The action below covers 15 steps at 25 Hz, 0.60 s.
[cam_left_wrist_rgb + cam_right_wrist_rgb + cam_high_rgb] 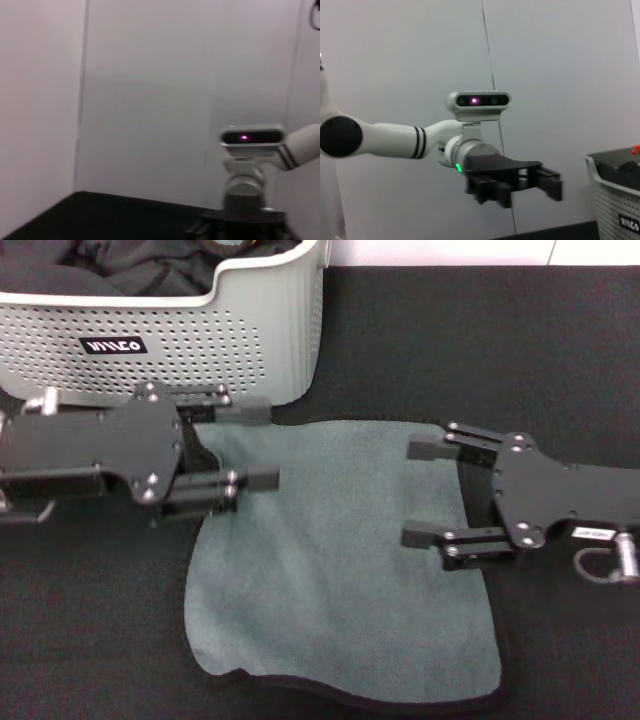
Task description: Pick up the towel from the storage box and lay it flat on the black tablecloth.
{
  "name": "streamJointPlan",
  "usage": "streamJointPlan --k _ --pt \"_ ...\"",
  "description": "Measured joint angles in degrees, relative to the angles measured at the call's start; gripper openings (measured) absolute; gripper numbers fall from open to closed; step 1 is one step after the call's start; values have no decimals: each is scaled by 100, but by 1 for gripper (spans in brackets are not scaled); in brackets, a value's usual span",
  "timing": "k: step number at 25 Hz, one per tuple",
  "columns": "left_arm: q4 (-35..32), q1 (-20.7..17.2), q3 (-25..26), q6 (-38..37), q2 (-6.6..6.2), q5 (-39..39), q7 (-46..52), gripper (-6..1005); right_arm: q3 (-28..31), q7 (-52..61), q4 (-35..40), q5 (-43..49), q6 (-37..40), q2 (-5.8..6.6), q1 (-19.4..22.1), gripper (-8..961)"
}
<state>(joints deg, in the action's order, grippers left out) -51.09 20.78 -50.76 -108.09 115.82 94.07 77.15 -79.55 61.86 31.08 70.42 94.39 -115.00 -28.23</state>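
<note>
The grey-green towel (340,560) lies spread on the black tablecloth (480,350), just in front of the storage box (200,340). Black edging shows along its near edge. My left gripper (258,445) is open and empty over the towel's far left corner, close to the box wall. My right gripper (420,492) is open and empty over the towel's right edge. The right wrist view shows the left gripper (552,184) from the side and a corner of the storage box (617,200). The left wrist view shows a strip of tablecloth (100,215), the pale wall and my right arm.
Black garments (140,270) lie inside the storage box, which bears a black label (114,345). A pale wall stands beyond the table. The right arm's wrist camera (251,137) shows in the left wrist view. Bare tablecloth lies to the right of the box.
</note>
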Motion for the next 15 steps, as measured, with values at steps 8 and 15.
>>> streamJointPlan --k 8,15 --pt "806 67 22 -438 -147 18 -1097 601 -87 78 -70 48 -168 -78 -183 877" --pt "906 37 121 -418 -192 19 -1240 603 -143 93 -140 51 -168 -89 -267 877"
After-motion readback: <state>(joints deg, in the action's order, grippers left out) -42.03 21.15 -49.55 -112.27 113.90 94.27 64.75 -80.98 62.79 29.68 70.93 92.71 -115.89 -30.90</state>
